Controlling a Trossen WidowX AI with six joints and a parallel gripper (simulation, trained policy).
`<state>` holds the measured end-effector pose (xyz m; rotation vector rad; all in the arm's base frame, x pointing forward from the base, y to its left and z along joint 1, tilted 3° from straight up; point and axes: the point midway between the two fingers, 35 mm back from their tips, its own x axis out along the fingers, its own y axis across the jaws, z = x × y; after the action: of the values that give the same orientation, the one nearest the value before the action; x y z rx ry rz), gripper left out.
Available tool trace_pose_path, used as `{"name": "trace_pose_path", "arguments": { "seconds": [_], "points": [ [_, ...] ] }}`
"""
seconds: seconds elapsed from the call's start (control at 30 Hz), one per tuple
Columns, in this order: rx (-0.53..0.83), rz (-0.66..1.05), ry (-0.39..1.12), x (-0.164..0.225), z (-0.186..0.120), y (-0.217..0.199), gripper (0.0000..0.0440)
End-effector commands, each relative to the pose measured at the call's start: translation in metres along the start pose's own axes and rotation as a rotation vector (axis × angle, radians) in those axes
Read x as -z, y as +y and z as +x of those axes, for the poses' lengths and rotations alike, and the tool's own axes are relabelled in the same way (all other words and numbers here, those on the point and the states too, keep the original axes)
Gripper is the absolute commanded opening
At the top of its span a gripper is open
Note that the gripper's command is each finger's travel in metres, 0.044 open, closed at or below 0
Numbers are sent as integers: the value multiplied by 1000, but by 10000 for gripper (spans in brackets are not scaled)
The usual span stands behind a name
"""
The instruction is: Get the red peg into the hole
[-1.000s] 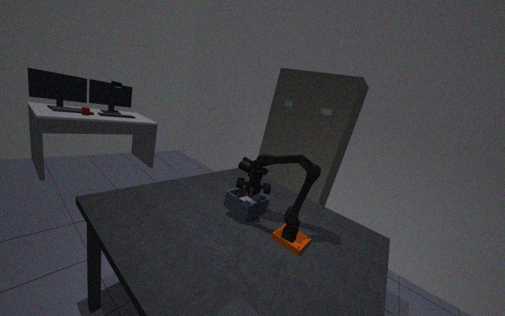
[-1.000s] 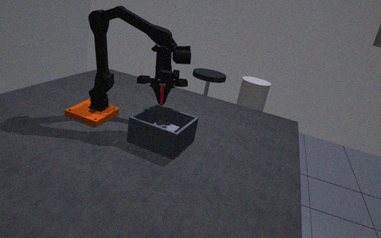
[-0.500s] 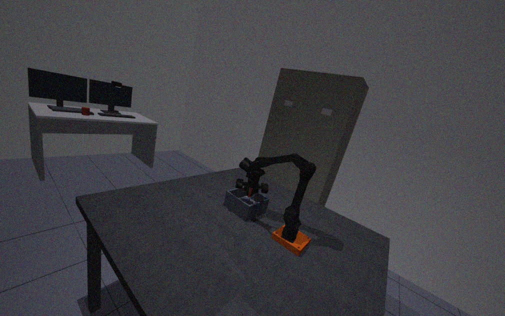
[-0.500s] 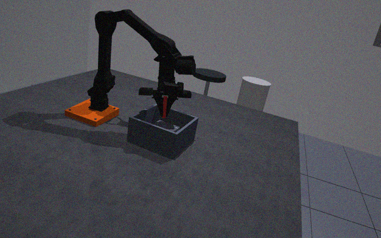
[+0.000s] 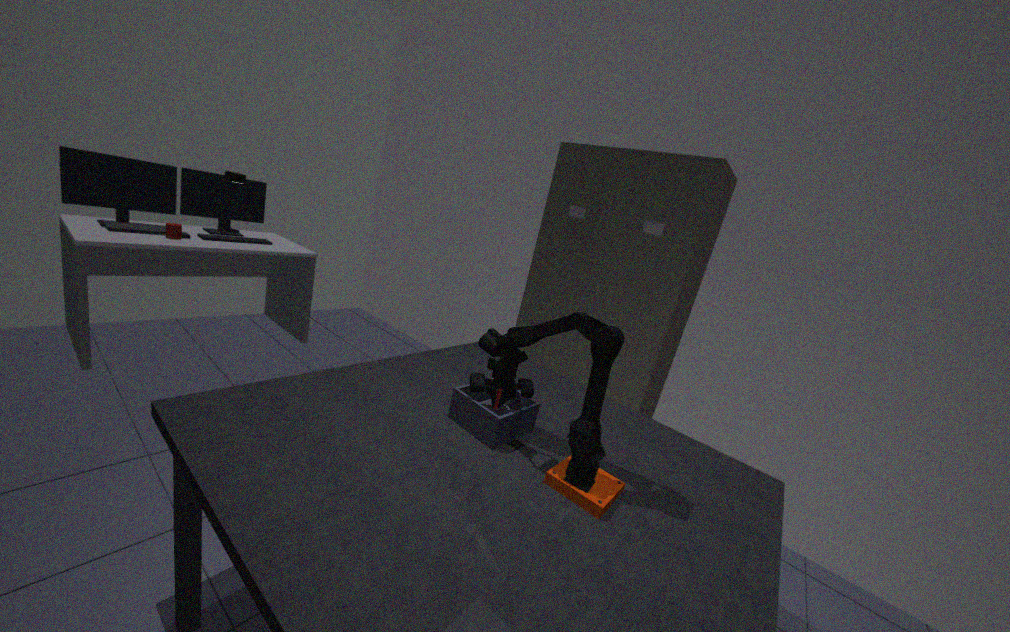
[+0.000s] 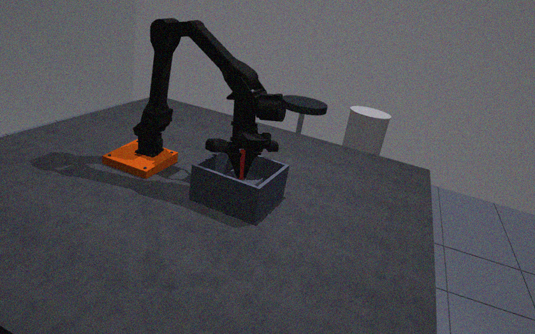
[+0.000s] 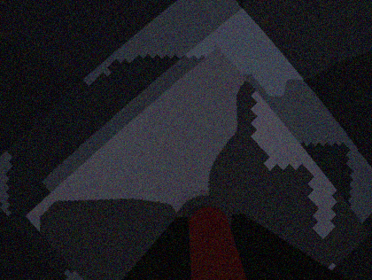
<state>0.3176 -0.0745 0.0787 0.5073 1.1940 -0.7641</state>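
The peg (image 5: 498, 397) (image 6: 242, 164) (image 7: 214, 244) is red, long and thin, and its seen end looks round from the wrist. It stands almost straight up, with just a little lean in the side view. Its low end is down inside the open box (image 5: 476, 421) (image 6: 224, 193) (image 7: 248, 44), below the front rim's far side, and its top pokes up over the rim. I can't tell if the low end touches the pale plate (image 7: 168, 133) at the bottom of the box, or if any of it is in the hole. The gripper (image 5: 497, 406) (image 6: 241, 176) (image 7: 209, 228) is nearly closed, with its two fingers pinching the peg between them. It points down into the box, with its wide upper part over the rim. The black arm (image 5: 597, 372) (image 6: 161, 69) goes up from the orange base (image 5: 554, 476) (image 6: 116, 162), which sits near the box, bends at a high elbow, and reaches over and down to the box. The box sits flat on the dark table (image 5: 335, 484) (image 6: 216, 268).
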Motion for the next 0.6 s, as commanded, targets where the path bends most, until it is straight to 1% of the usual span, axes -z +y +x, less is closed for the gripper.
{"name": "trace_pose_path", "arguments": {
  "seconds": [0.0,0.03,0.17,0.3,0.4,0.47,0.57],
  "points": [
    [4,-25,40,4,12,-2,139],
    [5,-20,47,4,13,-3,160],
    [-1,-53,49,-4,12,-2,169],
    [-26,-61,42,-17,6,7,195],
    [-52,-63,33,-28,0,14,224],
    [-72,-63,26,-34,-3,20,255],
    [-60,-62,41,-40,-3,21,326]
  ]
}}
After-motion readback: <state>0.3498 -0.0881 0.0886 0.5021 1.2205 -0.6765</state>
